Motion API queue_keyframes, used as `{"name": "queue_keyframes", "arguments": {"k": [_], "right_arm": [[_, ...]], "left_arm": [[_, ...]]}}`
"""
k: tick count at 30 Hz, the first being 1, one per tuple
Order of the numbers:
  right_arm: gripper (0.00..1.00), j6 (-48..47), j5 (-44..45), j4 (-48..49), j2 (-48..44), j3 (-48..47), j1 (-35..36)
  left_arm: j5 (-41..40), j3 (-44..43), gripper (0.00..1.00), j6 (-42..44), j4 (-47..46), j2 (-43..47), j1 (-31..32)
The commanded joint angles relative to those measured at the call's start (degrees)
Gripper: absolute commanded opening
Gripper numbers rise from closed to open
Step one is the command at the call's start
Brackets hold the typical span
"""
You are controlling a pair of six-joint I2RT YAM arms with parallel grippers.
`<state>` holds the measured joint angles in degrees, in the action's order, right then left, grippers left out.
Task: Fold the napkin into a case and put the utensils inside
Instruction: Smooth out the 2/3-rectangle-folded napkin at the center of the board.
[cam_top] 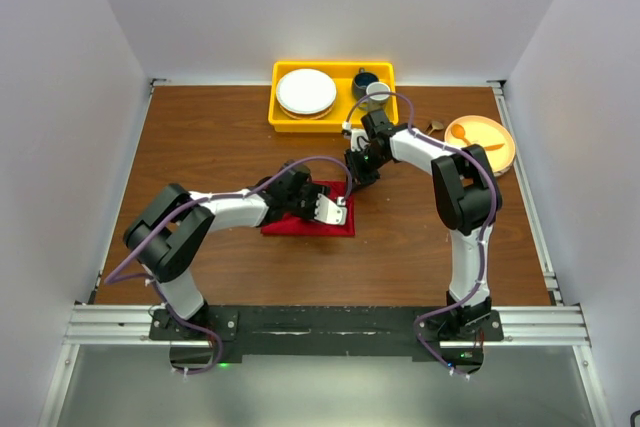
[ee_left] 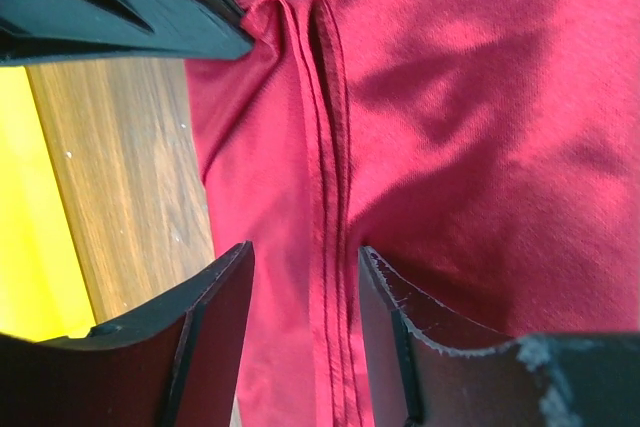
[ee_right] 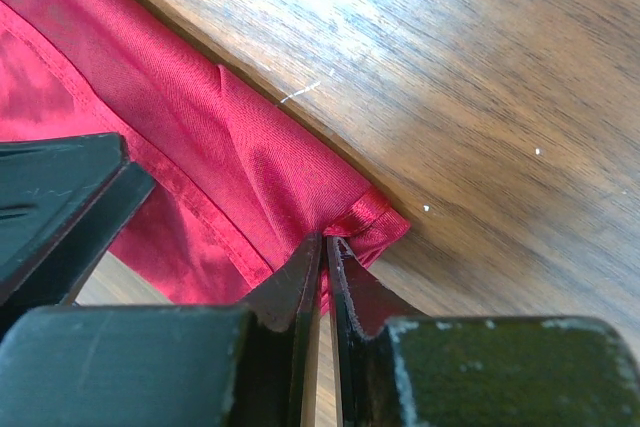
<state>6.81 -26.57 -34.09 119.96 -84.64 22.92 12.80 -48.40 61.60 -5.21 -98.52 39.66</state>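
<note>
The red napkin (cam_top: 290, 224) lies folded into a small rectangle in the middle of the table. My left gripper (cam_top: 338, 209) is over its right part. In the left wrist view the gripper (ee_left: 305, 252) is open and straddles a raised hem fold of the napkin (ee_left: 480, 97). My right gripper (cam_top: 353, 182) is at the napkin's far right corner. In the right wrist view it (ee_right: 325, 240) is shut on that corner of the napkin (ee_right: 250, 147). A gold spoon (cam_top: 468, 133) lies on an orange plate (cam_top: 497, 155) at the right. Other utensils are not clearly visible.
A yellow tray (cam_top: 283, 119) at the back holds white plates (cam_top: 306, 92), a dark cup (cam_top: 365, 78) and a small bowl (cam_top: 377, 91). A small brown object (cam_top: 435, 127) lies next to the orange plate. White walls enclose the table on three sides.
</note>
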Motion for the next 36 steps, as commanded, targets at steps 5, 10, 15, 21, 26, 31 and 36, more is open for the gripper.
{"name": "queue_keyframes", "arguments": {"k": [5, 10, 15, 21, 26, 31, 36], "right_arm": [[0.11, -1.0, 3.3, -2.3, 3.3, -1.2, 0.1], [0.13, -0.8, 3.2, -2.7, 3.2, -2.0, 0.0], [0.14, -0.5, 2.4, -3.4, 2.6, -2.6, 0.1], [0.26, 0.3, 0.7, -5.8, 0.5, -4.6, -0.2], [0.41, 1.4, -3.0, -9.1, -2.8, -6.2, -1.4], [0.48, 1.6, -5.5, -11.4, -5.5, -4.2, -3.1], [0.5, 3.7, -7.9, -11.6, -8.0, 0.9, -4.1]], "left_arm": [[0.7, -3.2, 0.45, 2.3, -0.9, -1.9, 0.5], [1.8, -3.6, 0.31, 1.8, -0.4, -2.1, 0.4], [2.3, -4.4, 0.06, 1.2, 0.5, -2.6, 0.4], [2.8, -4.9, 0.0, 0.8, 2.0, -2.8, 0.3], [2.8, -4.5, 0.0, 0.9, 2.6, -3.2, 0.3], [3.0, -4.0, 0.0, 1.2, 2.8, -3.3, 0.4], [3.0, -4.1, 0.0, 1.2, 3.0, -3.3, 0.3]]}}
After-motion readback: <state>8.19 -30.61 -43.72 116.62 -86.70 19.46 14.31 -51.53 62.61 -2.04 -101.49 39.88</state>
